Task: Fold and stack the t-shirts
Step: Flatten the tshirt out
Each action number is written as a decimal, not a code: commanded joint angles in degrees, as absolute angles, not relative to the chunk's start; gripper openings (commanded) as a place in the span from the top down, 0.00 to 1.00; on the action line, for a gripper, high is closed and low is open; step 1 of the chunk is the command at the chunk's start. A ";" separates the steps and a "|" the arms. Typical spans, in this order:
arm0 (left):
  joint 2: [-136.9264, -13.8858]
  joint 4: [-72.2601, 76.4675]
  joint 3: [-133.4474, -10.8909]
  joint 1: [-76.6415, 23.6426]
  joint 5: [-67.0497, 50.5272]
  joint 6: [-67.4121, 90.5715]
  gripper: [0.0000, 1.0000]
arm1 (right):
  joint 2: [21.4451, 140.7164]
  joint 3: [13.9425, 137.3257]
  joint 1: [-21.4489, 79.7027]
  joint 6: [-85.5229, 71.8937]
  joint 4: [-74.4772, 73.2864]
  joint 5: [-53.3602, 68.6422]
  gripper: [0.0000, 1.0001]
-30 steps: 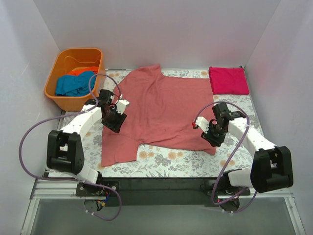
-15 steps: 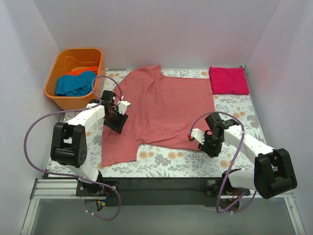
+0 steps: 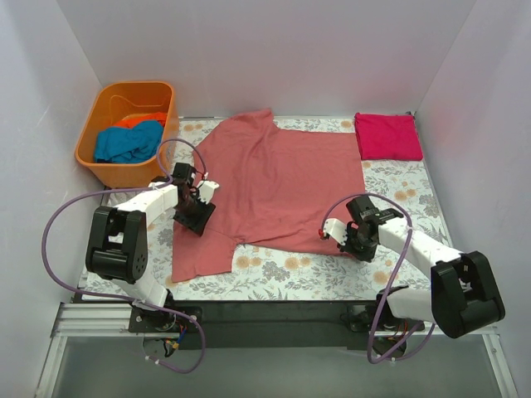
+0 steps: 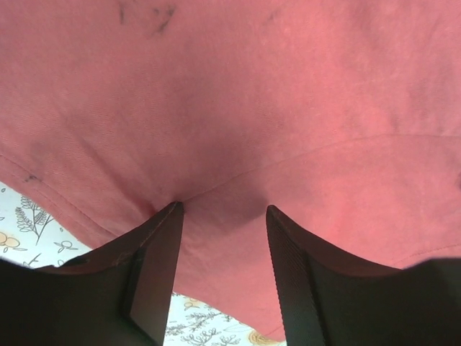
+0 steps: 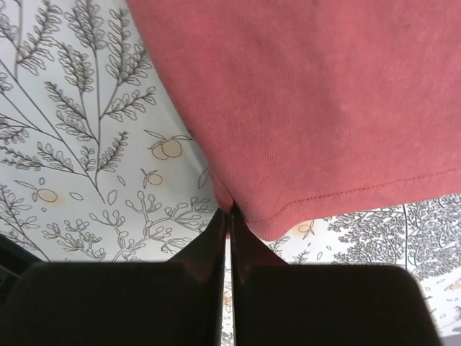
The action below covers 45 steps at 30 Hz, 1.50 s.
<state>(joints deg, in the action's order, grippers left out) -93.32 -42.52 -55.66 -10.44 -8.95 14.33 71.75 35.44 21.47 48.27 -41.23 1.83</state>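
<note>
Floral table (image 3: 282, 274): brick-red shirt (image 3: 278, 178) spread flat across middle, one sleeve at near-left. Folded magenta shirt (image 3: 388, 137) sits at far-right corner. Teal shirt (image 3: 124, 143) waits in orange tub (image 3: 116, 172). My right gripper (image 5: 228, 210) is pinched tight on red hem corner. My left gripper (image 4: 223, 209) has jaws apart, pressed into cloth near left edge, fabric still nearly flat between. Close left fully before lifting. Raise both together, hem taut.

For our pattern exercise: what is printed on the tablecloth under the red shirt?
The tablecloth shows grey leafy sprigs and orange fruit on white; right wrist view.
</note>
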 commanded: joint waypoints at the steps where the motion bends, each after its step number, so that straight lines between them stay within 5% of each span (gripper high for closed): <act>1: -92.72 -39.82 -53.79 -9.76 -7.56 13.10 0.53 | 70.67 33.39 21.45 48.43 -40.25 -2.11 0.99; 6: -94.74 -38.41 -50.63 -7.65 -5.28 10.56 0.83 | 64.26 36.82 21.45 55.08 -46.13 -5.70 0.99; 11: -91.24 -41.21 -47.82 -6.94 -5.53 7.65 1.00 | 59.07 33.24 21.36 63.01 -50.98 -7.56 0.99; 21: -81.65 -52.99 -42.98 -8.17 -10.11 7.21 1.00 | 63.64 29.18 21.45 64.07 -49.48 -4.49 0.99; 32: -78.48 -65.65 -46.39 -8.17 -14.58 4.22 0.99 | 52.74 25.92 21.44 75.59 -58.79 -5.37 0.98; 34: -78.58 -64.79 -51.57 -8.09 -16.52 4.74 0.92 | 52.73 29.60 21.45 73.84 -62.29 -2.56 0.87; 35: -78.92 -63.82 -53.07 -8.09 -16.52 5.27 0.90 | 53.17 31.53 21.45 72.61 -63.45 -0.46 0.65; 37: -80.23 -60.14 -57.45 -8.09 -16.96 8.06 0.87 | 55.18 38.30 21.45 69.02 -64.77 5.85 0.54; 45: -84.54 -47.12 -58.10 -8.09 -13.37 14.32 0.84 | 67.84 45.44 21.36 56.89 -57.69 9.76 0.65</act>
<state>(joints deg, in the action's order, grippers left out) -82.98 -52.99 -58.57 -8.10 -14.81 11.03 65.01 45.34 21.50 61.47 -58.43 7.03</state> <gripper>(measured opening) 0.161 0.367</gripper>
